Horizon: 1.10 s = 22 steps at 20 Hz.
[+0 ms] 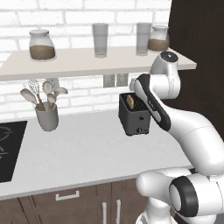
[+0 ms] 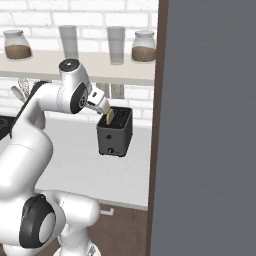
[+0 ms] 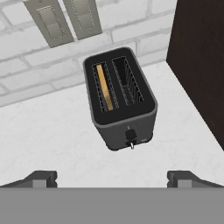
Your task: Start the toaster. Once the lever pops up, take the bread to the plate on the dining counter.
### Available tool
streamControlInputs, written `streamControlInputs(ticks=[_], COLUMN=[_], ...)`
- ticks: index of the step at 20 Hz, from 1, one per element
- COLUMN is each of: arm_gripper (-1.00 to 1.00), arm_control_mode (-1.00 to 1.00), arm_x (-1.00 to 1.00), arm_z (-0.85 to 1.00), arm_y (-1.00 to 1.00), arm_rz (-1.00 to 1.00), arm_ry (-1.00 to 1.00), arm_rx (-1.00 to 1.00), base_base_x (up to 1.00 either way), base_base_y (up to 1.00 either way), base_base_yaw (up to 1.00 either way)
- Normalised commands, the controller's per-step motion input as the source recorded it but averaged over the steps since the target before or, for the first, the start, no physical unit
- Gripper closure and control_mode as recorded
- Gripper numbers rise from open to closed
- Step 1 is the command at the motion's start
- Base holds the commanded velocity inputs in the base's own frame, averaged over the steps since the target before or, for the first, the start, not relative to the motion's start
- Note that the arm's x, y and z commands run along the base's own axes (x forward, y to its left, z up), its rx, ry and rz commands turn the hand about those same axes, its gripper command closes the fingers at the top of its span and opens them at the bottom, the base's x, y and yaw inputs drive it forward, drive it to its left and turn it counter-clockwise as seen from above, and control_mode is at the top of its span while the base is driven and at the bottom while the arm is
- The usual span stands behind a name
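Home kitchen, rendered: white brick backsplash (image 1: pixel 78 94), white worktop (image 1: pixel 87 153) over dark wood cabinets (image 1: pixel 87 201), black cooktop (image 1: pixel 8 148) at the left, shelf (image 1: pixel 87 61) carried jars (image 1: pixel 41 45) and glasses (image 1: pixel 100 40), utensil cup (image 1: pixel 47 116), black toaster (image 1: pixel 133 114) by wall outlets (image 3: pixel 65 19).

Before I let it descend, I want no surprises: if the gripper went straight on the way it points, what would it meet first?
Most likely the toaster: the open gripper looks down on its slotted top and front face. The white worktop lies beyond. Depth is hard to judge.
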Motion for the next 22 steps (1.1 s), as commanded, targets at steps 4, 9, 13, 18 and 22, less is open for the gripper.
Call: streamControlInputs(ticks=[4,9,13,18,22], arm_gripper=[-1.00,-1.00,-1.00,-1.00,-1.00], arm_control_mode=[-1.00,-1.00,-1.00,-1.00,-1.00], arm_x=[0.00,0.00,0.00,0.00,0.00], arm_z=[0.00,0.00,0.00,0.00,0.00], arm_y=[0.00,0.00,0.00,0.00,0.00], arm_rz=[0.00,0.00,0.00,0.00,0.00], arm_ry=[0.00,0.00,0.00,0.00,0.00], arm_rx=[0.00,0.00,0.00,0.00,0.00], base_base_x=[0.00,0.00,0.00,0.00,0.00], base_base_y=[0.00,0.00,0.00,0.00,0.00], base_base_yaw=[0.00,0.00,0.00,0.00,0.00])
